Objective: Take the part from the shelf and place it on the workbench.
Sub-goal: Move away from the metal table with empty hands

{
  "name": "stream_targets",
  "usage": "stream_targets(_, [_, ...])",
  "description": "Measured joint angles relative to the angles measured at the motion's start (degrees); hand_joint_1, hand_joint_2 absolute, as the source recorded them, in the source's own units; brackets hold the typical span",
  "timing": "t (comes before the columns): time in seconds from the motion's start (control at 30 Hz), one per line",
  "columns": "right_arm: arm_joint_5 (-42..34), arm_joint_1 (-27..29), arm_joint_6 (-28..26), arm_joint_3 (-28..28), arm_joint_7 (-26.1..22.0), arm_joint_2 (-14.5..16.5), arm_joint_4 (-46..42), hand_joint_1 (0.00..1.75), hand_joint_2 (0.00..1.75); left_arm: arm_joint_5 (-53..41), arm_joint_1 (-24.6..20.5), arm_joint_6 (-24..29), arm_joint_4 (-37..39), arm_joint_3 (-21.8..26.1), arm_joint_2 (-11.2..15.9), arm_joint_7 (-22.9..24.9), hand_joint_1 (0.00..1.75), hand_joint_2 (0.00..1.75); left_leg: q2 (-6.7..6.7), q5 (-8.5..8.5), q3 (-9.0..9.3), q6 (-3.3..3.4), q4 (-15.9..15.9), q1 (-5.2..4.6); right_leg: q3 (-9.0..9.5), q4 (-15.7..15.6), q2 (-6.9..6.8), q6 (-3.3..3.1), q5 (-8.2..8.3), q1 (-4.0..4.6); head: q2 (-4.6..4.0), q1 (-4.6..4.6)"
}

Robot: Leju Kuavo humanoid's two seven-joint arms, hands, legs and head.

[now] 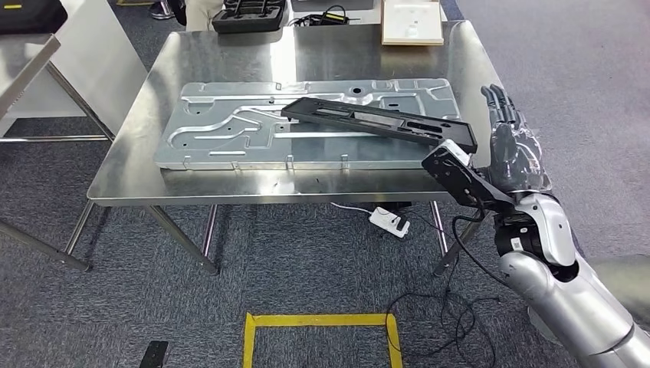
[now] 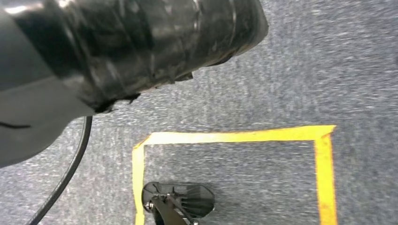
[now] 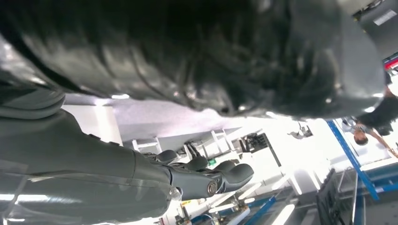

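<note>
Scanning left to right, you see shiny steel workbench (image 1: 138, 165) carrying large flat grey stamped-metal panel (image 1: 230, 130). Long black plastic part (image 1: 379, 123) lies slantwise across panel, right end past panel edge, near table's right rim. Right hand (image 1: 510, 146) stands just beside that end, apart from it, fingers straight, raised, holding nothing. Left hand (image 2: 141, 42) hangs above grey carpet; you cannot tell finger state.

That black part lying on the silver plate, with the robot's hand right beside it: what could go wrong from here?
The black part lies slanted across the stamped metal plate, its near end sticking out past the plate toward the table edge. The right hand, fingers apart and holding nothing, is close to that end; a careless pull-back might nudge the part and slide or tip it off. Cables also trail on the floor below, a possible snag.
</note>
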Motion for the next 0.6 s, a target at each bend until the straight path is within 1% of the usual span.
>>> stream_targets(0.03, [0.0, 0.0, 0.0, 0.0, 0.0, 0.0, 0.1, 0.0, 0.0, 0.0, 0.0, 0.0, 0.0, 0.0, 0.0, 0.1, 0.0, 0.0, -0.02, 1.45, 2.71, 0.42, -3.6, -0.21, -0.39, 0.0, 0.01, 0.04, 0.39, 0.05, 0.0, 0.0])
stream_targets(0.07, [0.0, 0.1, 0.0, -0.1, -0.1, 0.0, 0.1, 0.0, 0.0, -0.1, -0.1, 0.0, 0.0, 0.0, 0.0, 0.2, 0.0, 0.0, -0.03, 2.22, 5.5, 0.88, -7.8, -0.51, -0.66, 0.0, -0.01, 0.16, 0.77, 0.08, 0.0, 0.02])
stream_targets(0.1, [0.0, 0.0, 0.0, -0.2, -0.2, 0.0, 0.1, 0.0, 0.0, -0.1, -0.2, 0.1, 0.0, 0.0, 0.1, 0.3, 0.0, 0.0, -0.05, 2.81, 7.62, 1.21, -11.1, -0.81, -0.79, -0.2, -0.06, 0.38, 1.18, 0.03, 0.0, 0.02])
stream_targets(0.13, [0.0, 0.0, 0.0, -0.2, -0.3, 0.0, 0.2, 0.0, 0.0, -0.2, -0.3, 0.1, 0.0, 0.0, 0.2, 0.4, 0.0, 0.0, -0.08, 2.99, 8.83, 1.48, -13.3, -1.1, -0.84, -0.4, -0.13, 0.68, 1.6, -0.08, 0.0, -0.01])
stream_targets(0.17, [0.0, 0.1, 0.0, -0.3, -0.4, 0.0, 0.3, 0.0, 0.0, -0.2, -0.3, 0.1, 0.0, 0.0, 0.2, 0.6, 0.0, 0.0, -0.08, 3.01, 9.1, 1.62, -14.3, -1.32, -0.83, -0.6, -0.19, 1.04, 2.08, -0.22, 0.0, -0.06])
stream_targets(0.2, [-0.1, 0.2, 0.0, -0.3, -0.5, 0.0, 0.3, 0.0, 0.0, -0.2, -0.2, 0.1, 0.0, 0.0, 0.2, 0.7, 0.0, 0.0, -0.08, 3.64, 8.92, 1.76, -14.6, -1.43, -0.78, -1.0, -0.22, 1.4, 2.59, -0.33, 0.0, -0.09])
stream_targets(0.23, [-0.1, 0.3, -0.1, -0.3, -0.5, 0.0, 0.4, 0.0, 0.0, -0.2, -0.1, 0.1, 0.0, 0.0, 0.2, 0.9, 0.0, 0.0, 0.01, 4.29, 8.88, 1.98, -15.2, -1.33, -0.81, -1.2, -0.24, 1.7, 2.81, -0.37, 0.0, -0.13])
stream_targets(0.27, [-0.1, 0.4, -0.2, -0.3, -0.6, 0.0, 0.5, 0.0, 0.0, -0.1, 0.0, 0.1, 0.0, 0.0, 0.2, 1.0, 0.0, 0.0, 0.15, 5.06, 8.8, 2.21, -15.8, -1.22, -1.0, -1.0, -0.22, 1.93, 2.25, -0.38, 0.0, -0.09])
stream_targets(0.3, [-0.1, 0.6, -0.3, -0.4, -0.6, 0.0, 0.6, 0.0, 0.0, -0.1, 0.1, 0.1, 0.0, 0.0, 0.1, 1.0, 0.0, 0.0, 0.32, 5.88, 8.56, 2.51, -16.3, -1.07, -1.46, 0.1, -0.2, 2.12, 0.63, -0.36, 0.0, -0.02])
stream_targets(0.33, [-0.1, 0.7, -0.4, -0.4, -0.7, 0.0, 0.7, 0.0, 0.0, -0.1, 0.2, 0.1, 0.0, 0.0, 0.1, 1.1, 0.0, 0.0, 0.47, 6.6, 8.14, 2.68, -16.6, -0.93, -2.22, 2.6, -0.19, 2.27, -1.96, -0.4, 0.0, 0.02])
stream_targets(0.37, [-0.1, 0.8, -0.5, -0.4, -0.7, 0.0, 0.8, 0.0, 0.0, -0.1, 0.3, 0.0, 0.0, 0.0, 0.1, 1.1, 0.0, 0.0, 0.53, 7.16, 7.44, 2.84, -16.6, -0.97, -3.15, 5.9, -0.18, 2.46, -4.81, -0.45, 0.0, 0.07])
stream_targets(0.4, [-0.1, 1.0, -0.5, -0.4, -0.7, 0.0, 0.8, 0.0, 0.0, -0.1, 0.3, -0.1, 0.0, 0.0, 0.1, 1.1, 0.0, 0.0, 0.56, 7.68, 6.65, 2.92, -16.5, -0.97, -3.96, 9.5, -0.18, 2.69, -7.02, -0.5, 0.0, 0.08])
stream_targets(0.43, [0.0, 1.2, -0.6, -0.4, -0.8, 0.0, 0.9, 0.0, 0.0, 0.0, 0.3, -0.1, 0.0, 0.0, 0.1, 1.0, 0.0, 0.0, 0.56, 8.16, 5.84, 2.86, -16.3, -0.95, -4.31, 12.3, -0.19, 2.95, -7.96, -0.57, 0.0, 0.09])
stream_targets(0.47, [0.0, 1.4, -0.6, -0.4, -0.8, 0.0, 0.9, 0.0, 0.0, 0.0, 0.4, -0.2, 0.0, 0.0, 0.1, 1.0, 0.0, 0.0, 0.56, 8.57, 4.99, 2.75, -16.0, -0.91, -3.84, 13.5, -0.19, 3.2, -7.56, -0.67, 0.0, 0.08])
stream_targets(0.5, [0.1, 1.5, -0.5, -0.4, -0.8, 0.0, 0.9, 0.0, 0.0, 0.0, 0.4, -0.2, 0.0, 0.0, 0.1, 0.9, 0.0, 0.0, 0.56, 8.9, 4.1, 2.58, -15.6, -0.81, -2.4, 12.7, -0.2, 3.46, -6.27, -0.82, 0.0, 0.08])
stream_targets(0.53, [0.1, 1.5, -0.5, -0.4, -0.7, 0.0, 0.9, 0.0, 0.0, 0.0, 0.5, -0.3, 0.0, 0.0, 0.1, 0.8, 0.0, 0.0, 0.55, 9.14, 3.21, 2.37, -14.9, -0.71, 0.0, 10.0, -0.22, 3.71, -4.87, -1.04, 0.0, 0.08])
stream_targets(0.57, [0.2, 1.4, -0.5, -0.4, -0.7, 0.0, 0.9, 0.0, 0.0, 0.1, 0.5, -0.3, 0.0, 0.0, 0.1, 0.7, 0.0, 0.0, 0.53, 9.29, 2.28, 2.11, -14.2, -0.67, 2.66, 6.5, -0.21, 3.94, -4.41, -1.15, 0.0, 0.1])
stream_targets(0.6, [0.3, 1.4, -0.4, -0.4, -0.7, 0.0, 0.8, 0.0, 0.0, 0.1, 0.5, -0.3, 0.0, 0.0, 0.1, 0.6, 0.0, 0.0, 0.5, 9.42, 1.5, 1.85, -13.4, -0.67, 4.74, 3.3, -0.16, 3.88, -4.46, -1.12, 0.0, 0.06])
